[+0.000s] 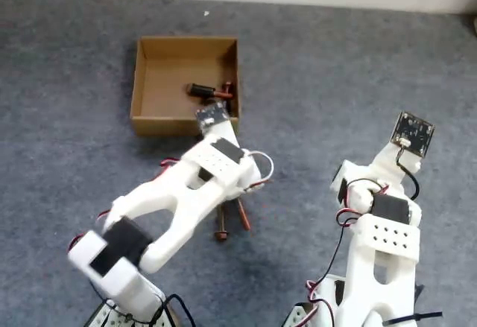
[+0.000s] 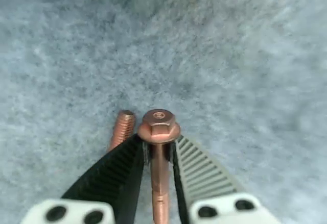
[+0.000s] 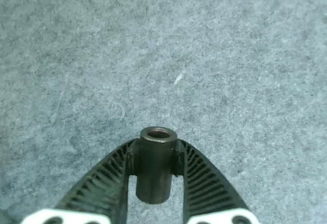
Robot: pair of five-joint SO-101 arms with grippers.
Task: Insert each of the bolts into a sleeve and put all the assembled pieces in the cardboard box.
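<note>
Currently the left tool [image 2: 159, 142] clamps one bolt [image 2: 159, 126] beside a second bolt [image 2: 121, 128]; the right tool [image 3: 156, 147], one sleeve [image 3: 154, 178].

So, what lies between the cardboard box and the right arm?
Nothing. In the high view, the stretch from the cardboard box to the right arm is bare grey carpet.

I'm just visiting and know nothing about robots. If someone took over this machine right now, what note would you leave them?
Left gripper: fingers shut on a copper bolt.
Right gripper: fingers shut on a dark sleeve.
A loose bolt lies on the carpet beside the held one.
Done: at least one assembled piece is in the cardboard box.
Left: join the held bolt and sleeve, box them, then handle the loose bolt.
</note>
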